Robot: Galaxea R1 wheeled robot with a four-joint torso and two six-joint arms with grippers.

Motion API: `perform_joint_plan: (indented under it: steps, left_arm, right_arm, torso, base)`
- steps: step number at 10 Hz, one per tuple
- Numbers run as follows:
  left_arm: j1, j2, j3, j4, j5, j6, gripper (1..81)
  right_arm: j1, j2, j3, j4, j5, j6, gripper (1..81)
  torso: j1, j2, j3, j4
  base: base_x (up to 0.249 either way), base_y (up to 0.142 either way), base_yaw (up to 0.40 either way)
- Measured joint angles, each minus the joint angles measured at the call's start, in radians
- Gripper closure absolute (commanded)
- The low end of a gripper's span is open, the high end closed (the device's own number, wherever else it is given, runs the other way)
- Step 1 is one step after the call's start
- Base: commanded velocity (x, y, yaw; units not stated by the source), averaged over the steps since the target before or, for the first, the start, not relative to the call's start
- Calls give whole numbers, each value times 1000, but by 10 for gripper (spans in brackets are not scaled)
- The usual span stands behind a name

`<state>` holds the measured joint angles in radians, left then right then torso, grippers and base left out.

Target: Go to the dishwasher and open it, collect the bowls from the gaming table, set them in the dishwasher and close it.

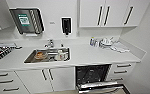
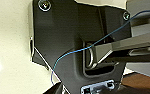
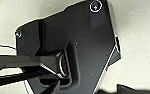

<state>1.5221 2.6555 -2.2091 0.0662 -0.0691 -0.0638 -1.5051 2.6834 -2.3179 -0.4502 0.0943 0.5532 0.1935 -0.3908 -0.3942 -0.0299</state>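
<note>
Dishwasher [image 1: 92, 75] open under white counter [image 1: 91, 56], no writing legible

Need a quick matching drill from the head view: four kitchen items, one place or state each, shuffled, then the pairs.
Items:
1. brushed steel dishwasher
2. stainless steel sink
3. black wall dispenser
4. white upper cabinets with dark bar handles

Places or states:
A. on the wall above the tap
B. door dropped open, dark racks showing
C. high on the wall, doors shut
D. set in the white counter, dishes inside

Pairs: 1-B, 2-D, 3-A, 4-C

Dark screwed plate [image 2: 66, 45], blue cable [image 2: 73, 51]
</note>
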Motion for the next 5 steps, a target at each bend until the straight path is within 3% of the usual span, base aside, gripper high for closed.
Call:
perform_joint_plan:
  steps: [3,5]
  left_arm:
    - [0,7,-2,0,1,0,10]
    - [-1,7,-3,0,0,0,10]
  right_arm:
    - [-1,14,-21,0,2,0,10]
    - [0,15,-22,0,2,0,10]
  torso:
    - [-59,93,11,0]
    - [-96,150,67,0]
  base:
    - [0,0,0]
    - [0,0,0]
